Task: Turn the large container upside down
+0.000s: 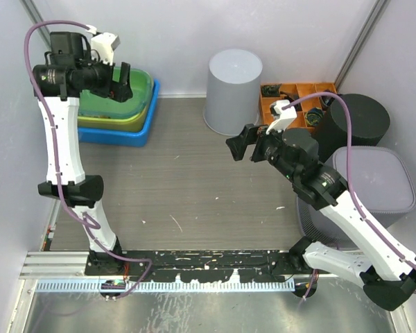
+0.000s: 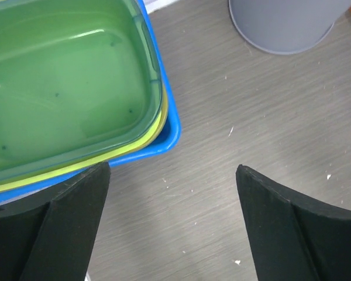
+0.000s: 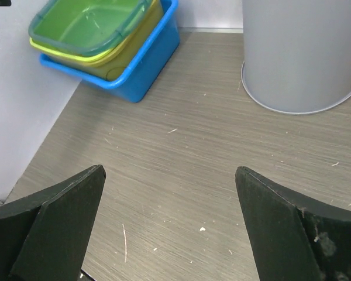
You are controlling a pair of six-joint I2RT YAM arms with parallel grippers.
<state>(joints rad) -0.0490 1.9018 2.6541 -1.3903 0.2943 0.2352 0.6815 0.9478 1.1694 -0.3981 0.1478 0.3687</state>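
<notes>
The large grey container (image 1: pixel 232 90) stands at the back of the table with its wide rim down and its closed base up; it also shows in the left wrist view (image 2: pixel 281 23) and the right wrist view (image 3: pixel 301 52). My left gripper (image 1: pixel 121 82) hangs open above the table beside the stacked bins, with nothing between its fingers (image 2: pixel 172 168). To the container's near right, my right gripper (image 1: pixel 244 142) is open and empty over bare table (image 3: pixel 169 170). Neither gripper touches the container.
A green bin (image 1: pixel 118 97) sits nested in a yellow one inside a blue bin (image 1: pixel 118 133) at the back left. An orange parts tray (image 1: pixel 298 94), a black cylinder (image 1: pixel 360 118) and a grey lidded box (image 1: pixel 378 180) crowd the right side.
</notes>
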